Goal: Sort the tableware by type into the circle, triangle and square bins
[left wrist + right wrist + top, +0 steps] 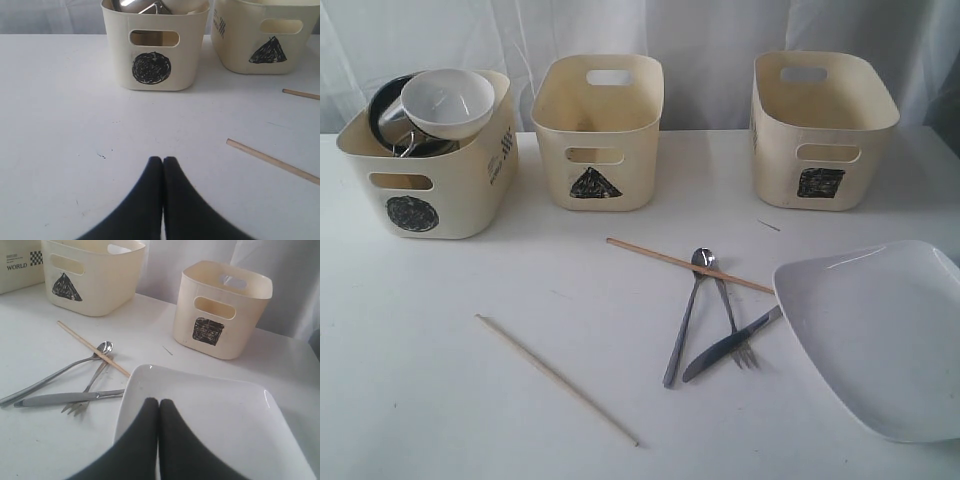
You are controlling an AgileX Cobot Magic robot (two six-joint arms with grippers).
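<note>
White matte tabletop (430, 400), fills the frame edge to edge. A few small dark specks (102, 156) and faint scuffs on it in the left wrist view. White curtain (720, 25) hangs in vertical folds along the far edge, slightly translucent. Light is soft and diffuse, shadows faint. Dark patch at the far right corner, can't tell what.

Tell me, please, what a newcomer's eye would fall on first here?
The circle bin, far left, is heaped with a white bowl and steelware. A large white plate sits front right; beside it a spoon, fork and knife lie crossed by one chopstick.
</note>
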